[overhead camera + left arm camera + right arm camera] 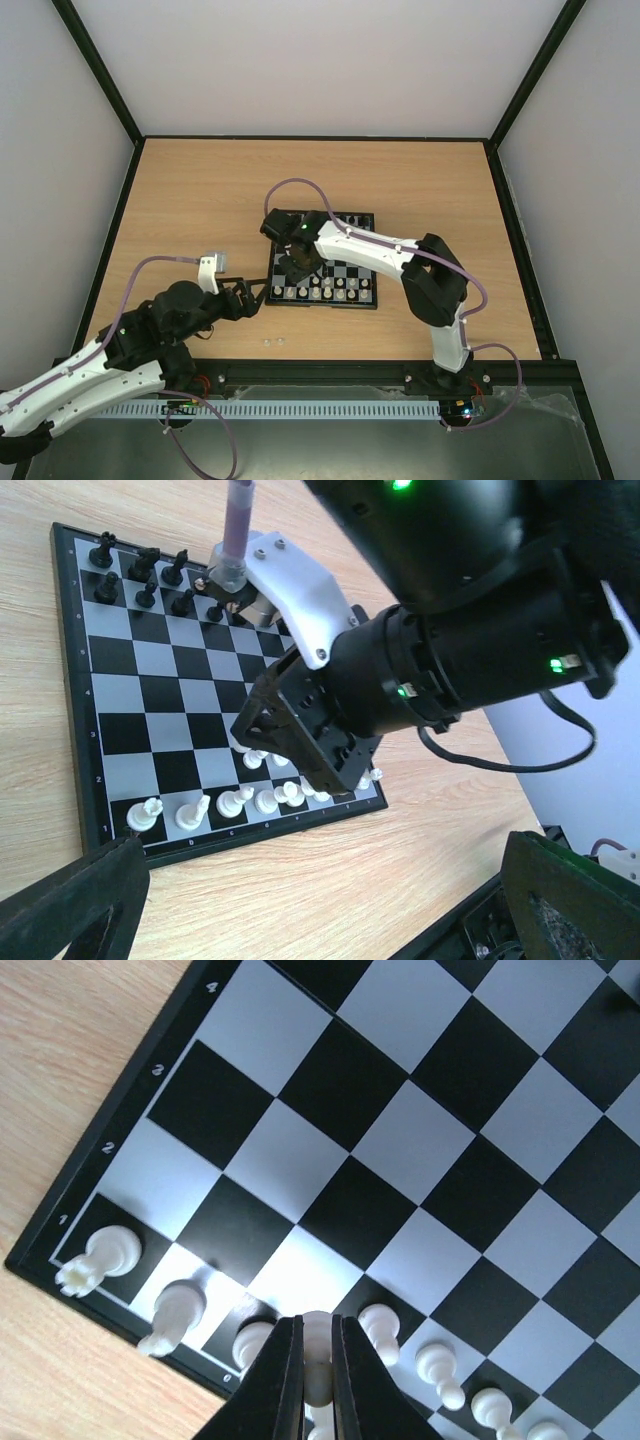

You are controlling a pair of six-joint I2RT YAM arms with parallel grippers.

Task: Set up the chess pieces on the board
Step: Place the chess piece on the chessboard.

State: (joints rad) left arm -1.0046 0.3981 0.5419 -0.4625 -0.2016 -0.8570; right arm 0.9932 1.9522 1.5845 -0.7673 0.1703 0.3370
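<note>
Table (200, 200): pale wood, walled on three sides; the board sits about mid-table, a little toward the arms.
Right arm (380, 255): white and black, reaching in from the right across the board and covering much of its left half from above.
Left arm (90, 375): lying low at the near left, off the board.
Board (355, 268): small and square, black and pale grey checks, a thin black border with numbers down one edge.
Left claw (320, 910): spread wide with nothing in it, facing the board's near-left corner; only its two finger ends show in its own camera.
Right claw (317, 1335): pinched almost together on a white piece (317, 1360), low over the near rows, left of centre.
White pieces (220, 803): cream and glossy, lined along the two near rows; a rook (100, 1258) stands on the corner square.
Black pieces (140, 575): clustered at the far corner; the right arm hides the rest.
Held piece: only a sliver shows between the fingers; I cannot tell its kind, or whether it touches the board.
Two pale specks (273, 341): on bare table just before the board, too small to identify.
</note>
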